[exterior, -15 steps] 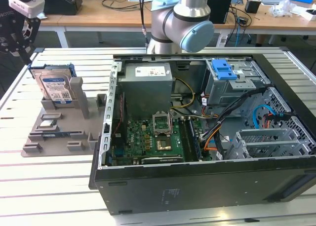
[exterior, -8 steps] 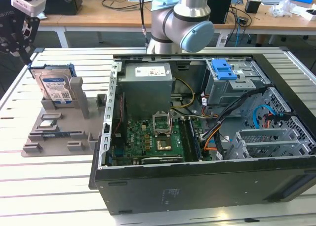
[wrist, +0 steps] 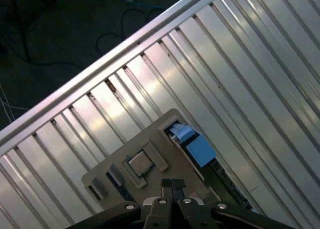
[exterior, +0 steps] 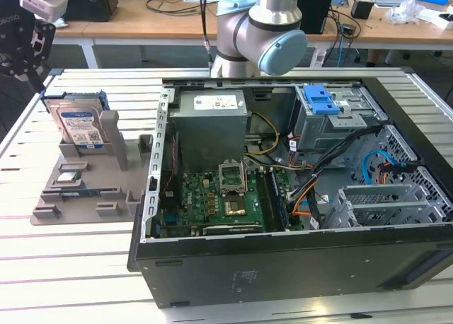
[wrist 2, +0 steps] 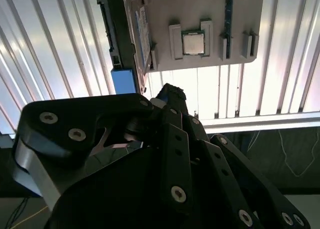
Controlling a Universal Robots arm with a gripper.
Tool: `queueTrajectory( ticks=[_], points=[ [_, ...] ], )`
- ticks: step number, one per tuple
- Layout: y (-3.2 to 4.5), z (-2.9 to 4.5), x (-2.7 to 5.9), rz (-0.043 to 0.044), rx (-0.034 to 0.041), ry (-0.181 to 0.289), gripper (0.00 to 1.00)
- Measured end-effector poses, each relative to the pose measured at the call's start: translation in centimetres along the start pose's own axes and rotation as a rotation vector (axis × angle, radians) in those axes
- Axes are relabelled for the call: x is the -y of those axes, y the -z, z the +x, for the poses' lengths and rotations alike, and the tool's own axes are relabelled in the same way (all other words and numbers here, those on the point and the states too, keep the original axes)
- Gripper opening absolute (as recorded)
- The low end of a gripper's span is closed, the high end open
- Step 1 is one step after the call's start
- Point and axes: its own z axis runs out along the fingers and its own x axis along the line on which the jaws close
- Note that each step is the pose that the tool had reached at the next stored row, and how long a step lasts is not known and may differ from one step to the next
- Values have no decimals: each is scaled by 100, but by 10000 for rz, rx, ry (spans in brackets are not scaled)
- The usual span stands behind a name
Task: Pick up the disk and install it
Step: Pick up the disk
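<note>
disk (exterior: 80, 128) label print illegible, power supply sticker (exterior: 220, 103) illegible

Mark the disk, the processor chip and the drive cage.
the disk (exterior: 80, 124), exterior view, on its white and blue label.
the processor chip (wrist 2: 192, 42), second wrist view, centre of its metal lid.
the drive cage (exterior: 327, 126), exterior view, on its grey metal front.

This was a robotics lab, set up for computer assembly work. A slatted aluminium table (exterior: 71, 267) carried an opened desktop computer case (exterior: 283, 260) with its motherboard (exterior: 212, 204) bare, and a grey parts fixture (exterior: 71, 189) lay just below the gripper (wrist: 172, 184). Behind the robot arm (exterior: 262, 27) stood wooden desks (exterior: 141, 27) strewn with cables (exterior: 170, 2) and electronics.
</note>
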Motion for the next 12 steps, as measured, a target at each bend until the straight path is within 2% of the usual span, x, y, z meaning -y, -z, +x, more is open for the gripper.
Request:
queueTrajectory(
  ticks=[4, 12],
  points=[
    [0, 0, 0, -16, -23, 675, 11],
    [0, 0, 0, -37, -53, 1529, 11]
  ],
)
